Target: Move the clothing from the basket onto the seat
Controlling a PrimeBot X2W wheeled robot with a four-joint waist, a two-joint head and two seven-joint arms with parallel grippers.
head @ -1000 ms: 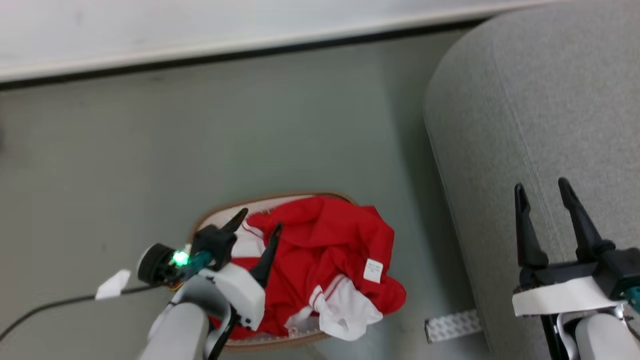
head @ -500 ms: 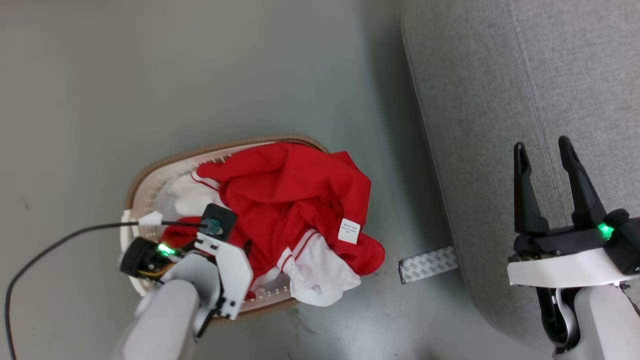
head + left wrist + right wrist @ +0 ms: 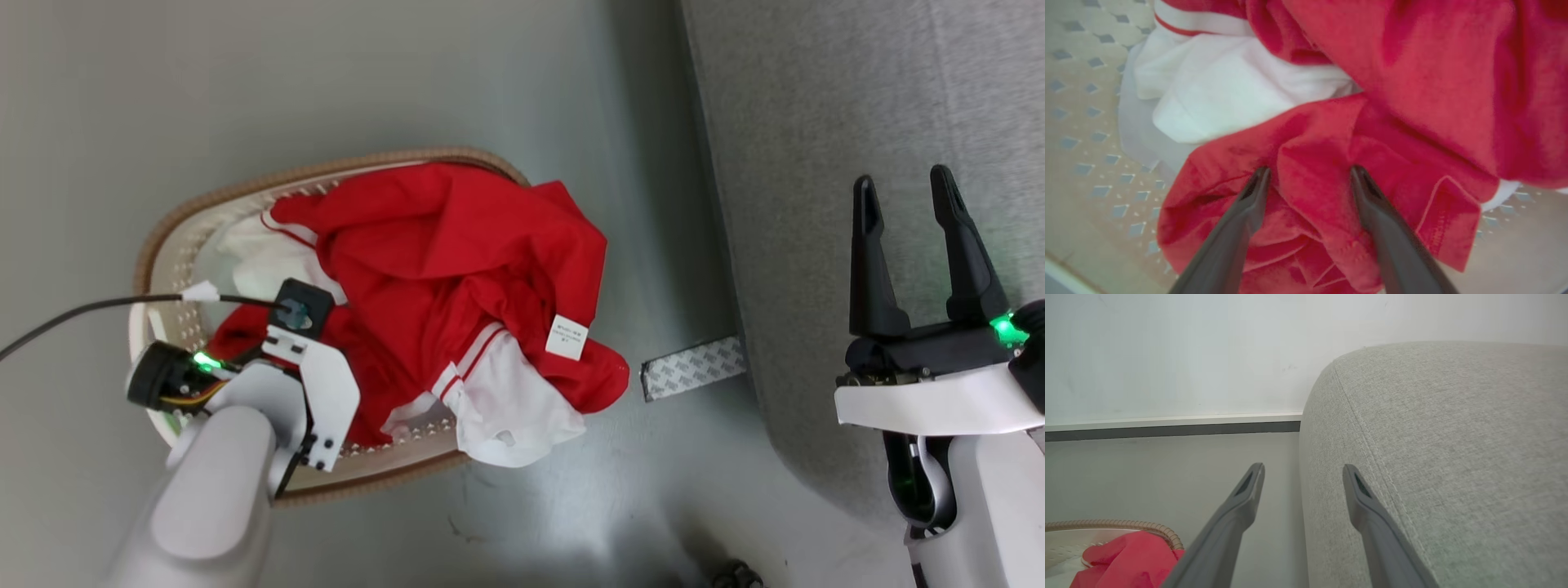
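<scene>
At the left, the basket [image 3: 204, 208] stands on the floor [image 3: 408, 82], and all the clothing [image 3: 457, 261] is in it: a red heap with white panels that hangs over the rim on the side toward the seat, the white label [image 3: 566, 337] facing up. My left tool [image 3: 1309, 169] is down inside the basket at the near-left part of the heap. Its two fingers stand apart and press into the red cloth, with a raised fold between them, so it is released and grips nothing yet. I judge this to be the first step, the grasp. The next move calls for closing on that fold, deep enough to catch more than one layer, then lifting high so the cloth clears the rim. Further right a small patterned strip [image 3: 692, 367] lies on the floor beside the grey seat [image 3: 816, 163]. My right tool [image 3: 902, 177] hovers over the seat, its fingers apart and empty.
</scene>
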